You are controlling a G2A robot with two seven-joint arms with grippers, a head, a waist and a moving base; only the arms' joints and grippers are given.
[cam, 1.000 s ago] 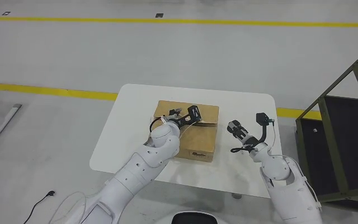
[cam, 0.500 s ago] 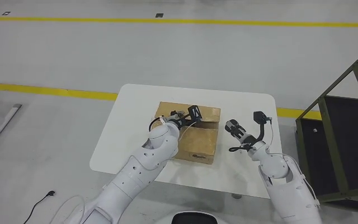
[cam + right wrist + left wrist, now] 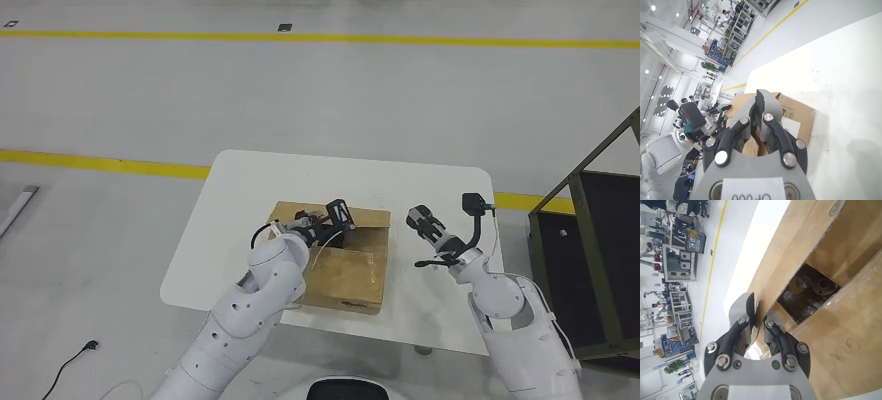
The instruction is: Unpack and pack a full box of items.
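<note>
A brown cardboard box (image 3: pixel 345 285) sits on the white table (image 3: pixel 240 200). My left gripper (image 3: pixel 305 222) is at the box's far left corner, shut on the edge of a top flap (image 3: pixel 772 256) that stands raised. Through the gap I see a dark metal flange (image 3: pixel 822 285) and a clear bottle (image 3: pixel 800 307) inside. My right gripper (image 3: pixel 415 215) hovers above the table just right of the box, shut with nothing held. In the right wrist view, the box (image 3: pixel 797 115) lies beyond its fingers (image 3: pixel 770 102), with the left gripper (image 3: pixel 723 110) at the far corner.
A green metal-framed cart (image 3: pixel 590 240) stands right of the table. Bare tabletop lies to the left of the box and behind it (image 3: pixel 350 170). Yellow floor lines run past the table's far side.
The left gripper has pulled the flap up and back, opening a gap into the box. The box has slid a little nearer. The right gripper has barely shifted.
</note>
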